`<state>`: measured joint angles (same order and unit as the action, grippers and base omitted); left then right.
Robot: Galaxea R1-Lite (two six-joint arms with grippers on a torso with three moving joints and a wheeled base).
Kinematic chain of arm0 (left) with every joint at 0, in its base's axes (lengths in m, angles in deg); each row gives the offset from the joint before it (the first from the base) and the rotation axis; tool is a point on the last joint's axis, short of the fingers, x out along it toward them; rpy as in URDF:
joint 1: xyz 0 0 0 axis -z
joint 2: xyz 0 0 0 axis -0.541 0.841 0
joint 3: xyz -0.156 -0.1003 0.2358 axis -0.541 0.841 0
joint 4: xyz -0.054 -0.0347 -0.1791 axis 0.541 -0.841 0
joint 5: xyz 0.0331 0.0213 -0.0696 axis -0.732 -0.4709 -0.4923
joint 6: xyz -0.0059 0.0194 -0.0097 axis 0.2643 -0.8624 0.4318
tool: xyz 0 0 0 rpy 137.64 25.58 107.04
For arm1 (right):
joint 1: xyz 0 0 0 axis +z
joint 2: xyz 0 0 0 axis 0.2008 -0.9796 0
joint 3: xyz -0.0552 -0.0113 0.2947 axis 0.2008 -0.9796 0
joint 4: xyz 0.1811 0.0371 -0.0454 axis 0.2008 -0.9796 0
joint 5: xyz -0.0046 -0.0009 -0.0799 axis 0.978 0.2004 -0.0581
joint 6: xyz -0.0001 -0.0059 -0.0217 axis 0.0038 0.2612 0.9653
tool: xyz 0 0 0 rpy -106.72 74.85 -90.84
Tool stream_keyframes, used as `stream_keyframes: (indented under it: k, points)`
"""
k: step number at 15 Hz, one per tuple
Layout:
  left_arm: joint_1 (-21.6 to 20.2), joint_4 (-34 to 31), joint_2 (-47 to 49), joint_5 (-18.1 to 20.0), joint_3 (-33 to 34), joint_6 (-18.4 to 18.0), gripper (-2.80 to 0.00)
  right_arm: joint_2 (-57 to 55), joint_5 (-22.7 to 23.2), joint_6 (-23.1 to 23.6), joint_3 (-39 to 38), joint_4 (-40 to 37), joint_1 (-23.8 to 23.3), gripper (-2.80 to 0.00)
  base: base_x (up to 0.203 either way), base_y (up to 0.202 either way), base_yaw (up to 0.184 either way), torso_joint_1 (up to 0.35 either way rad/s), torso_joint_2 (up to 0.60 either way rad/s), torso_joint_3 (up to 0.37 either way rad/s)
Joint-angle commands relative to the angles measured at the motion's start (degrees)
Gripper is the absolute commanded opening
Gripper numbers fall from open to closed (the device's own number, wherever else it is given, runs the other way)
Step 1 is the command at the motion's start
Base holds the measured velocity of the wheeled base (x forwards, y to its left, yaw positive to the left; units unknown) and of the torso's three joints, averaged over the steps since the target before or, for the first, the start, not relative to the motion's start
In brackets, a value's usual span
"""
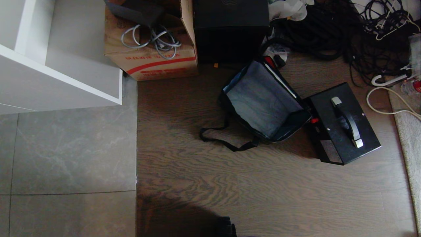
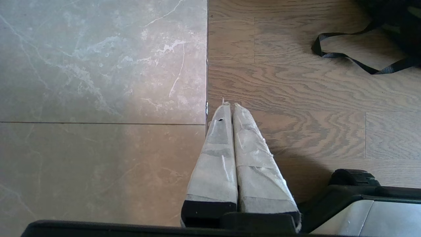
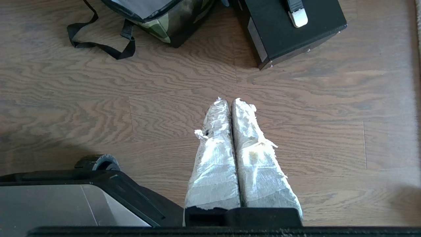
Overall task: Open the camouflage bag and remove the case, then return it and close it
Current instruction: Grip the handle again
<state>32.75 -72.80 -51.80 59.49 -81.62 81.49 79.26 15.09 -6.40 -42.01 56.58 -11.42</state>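
The camouflage bag (image 1: 263,98) lies open on the wood floor, its grey inside showing and nothing in it. Its black strap (image 1: 227,143) trails toward me. The case (image 1: 332,125), black with a silver-ended handle, stands on the floor right beside the bag, on its right. In the right wrist view the bag's camouflage side (image 3: 171,23) and the case (image 3: 279,33) lie well beyond my right gripper (image 3: 229,99), which is shut and empty over bare floor. My left gripper (image 2: 230,104) is shut and empty too, hanging over the seam between tile and wood, far from the strap (image 2: 345,57).
A brown cardboard box (image 1: 154,62) with grey cables and a taller plain black box (image 1: 230,29) stand behind the bag. Tangled black cables (image 1: 329,36) fill the back right. A white cabinet (image 1: 65,65) is at the left, and a pale rug edge (image 1: 411,131) at the right.
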Motion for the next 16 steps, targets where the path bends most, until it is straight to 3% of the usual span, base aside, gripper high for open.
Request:
stream_keyframes:
  k: [1,16]
  points:
    - [0.00,-0.04,-0.02,-0.02,0.00,0.02,-2.80,-0.19,0.05,-0.01,-0.09,0.04,0.02,-2.80,0.000,0.000,0.000,0.000,0.00,0.000]
    - [0.00,0.04,-0.02,-0.02,0.00,0.02,-2.80,-0.19,0.05,-0.01,-0.09,0.04,0.02,-2.80,0.000,0.000,0.000,0.000,0.00,0.000]
